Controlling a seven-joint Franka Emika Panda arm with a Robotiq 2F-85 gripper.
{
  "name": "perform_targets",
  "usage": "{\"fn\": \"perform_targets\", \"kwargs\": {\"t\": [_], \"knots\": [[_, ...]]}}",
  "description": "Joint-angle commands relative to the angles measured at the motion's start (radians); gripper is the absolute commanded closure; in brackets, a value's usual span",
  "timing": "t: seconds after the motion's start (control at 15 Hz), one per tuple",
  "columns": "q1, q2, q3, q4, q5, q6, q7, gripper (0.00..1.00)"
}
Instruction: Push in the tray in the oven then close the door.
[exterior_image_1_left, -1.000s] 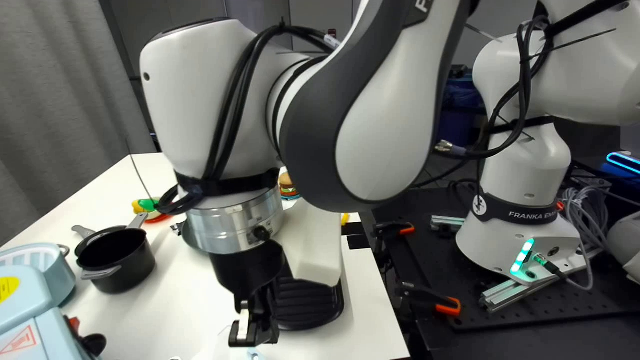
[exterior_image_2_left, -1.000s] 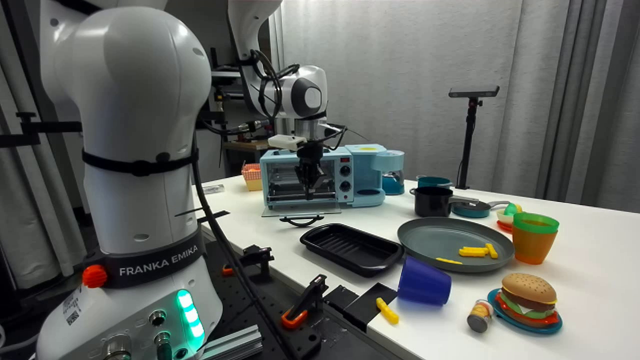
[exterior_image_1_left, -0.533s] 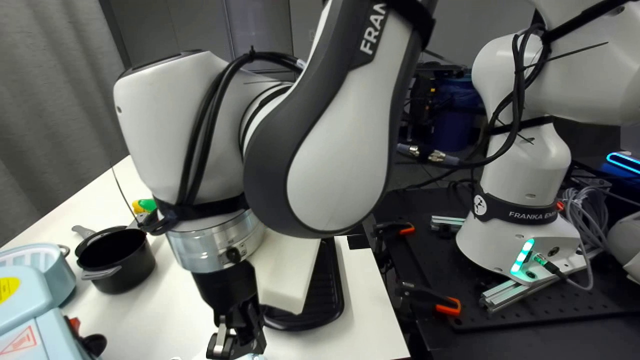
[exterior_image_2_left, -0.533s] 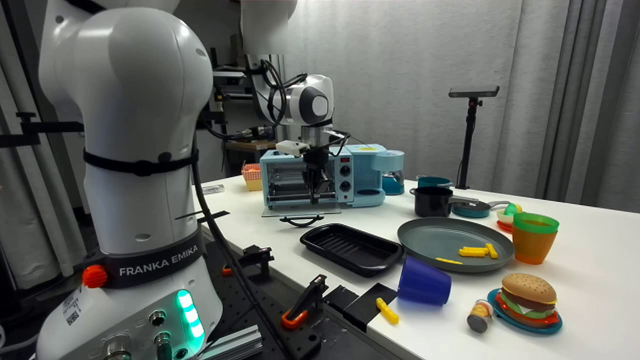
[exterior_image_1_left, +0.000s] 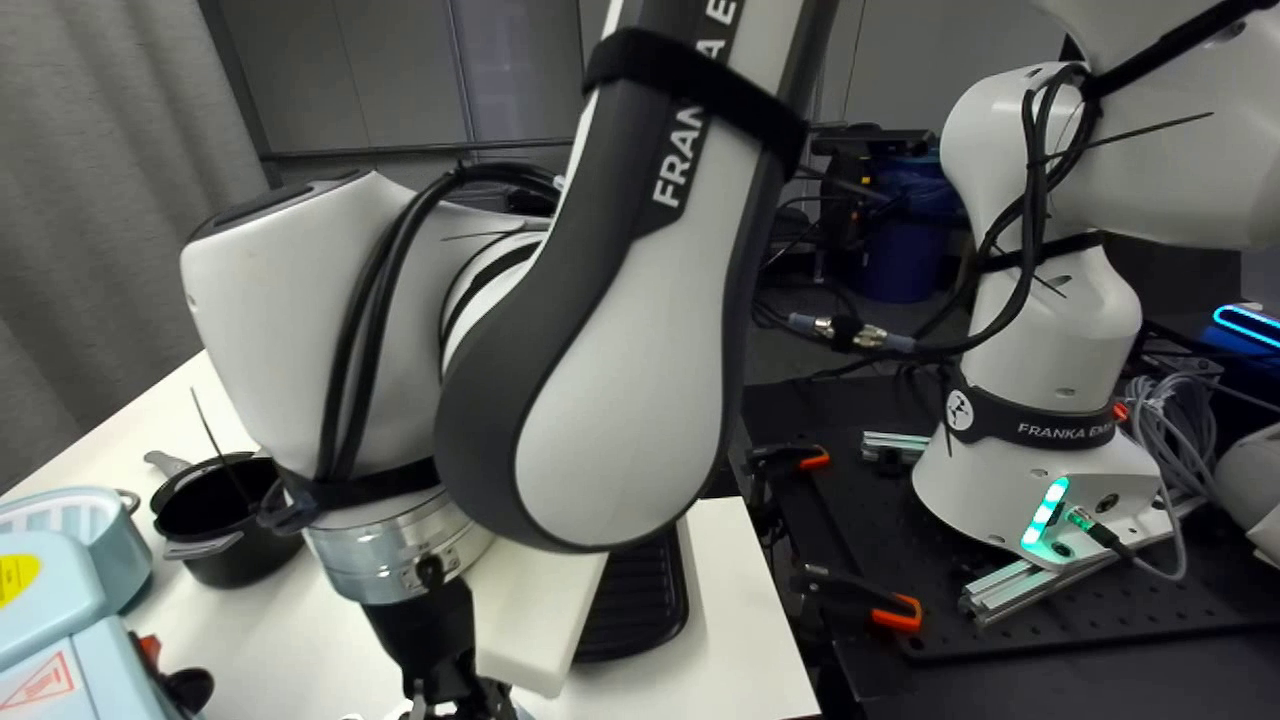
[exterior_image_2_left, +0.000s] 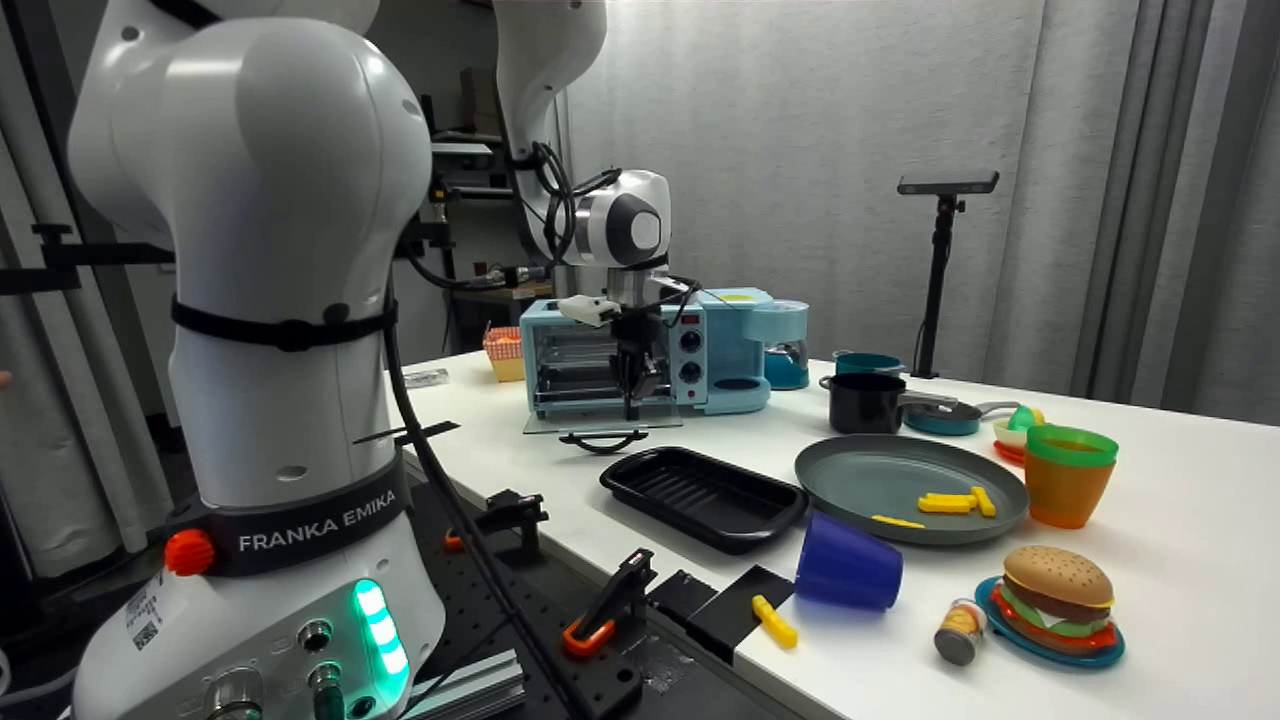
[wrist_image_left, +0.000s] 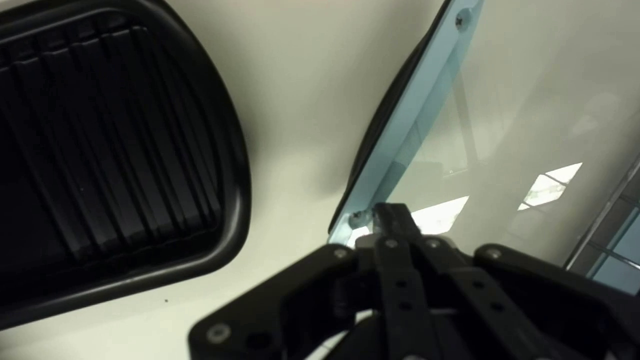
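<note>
The oven (exterior_image_2_left: 690, 356) is standing open, its door (wrist_image_left: 475, 135) lying lowered in front. The tray (exterior_image_2_left: 580, 382) is apparently sitting low inside; if it is protruding, which isn't showing clearly, it will be blocking the door. A black pan (exterior_image_2_left: 706, 497) is lying near the door, inviting bumps. The gripper (wrist_image_left: 392, 210), closed and holding nothing, is pointing down at the door's corner, contact unclear; dipping there would be forcing the door down, not up.
</note>
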Motion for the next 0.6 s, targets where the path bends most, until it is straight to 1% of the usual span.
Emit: {"fn": "perform_targets", "kwargs": {"t": [0.0, 0.33, 0.53], "knots": [[0.035, 0.034, -0.03, 0.041, -0.008, 0.018, 0.054, 1.0], [0.053, 0.016, -0.045, 0.059, -0.015, 0.021, 0.099, 1.0], [0.054, 0.013, -0.046, 0.065, -0.009, 0.043, 0.124, 1.0]]}}
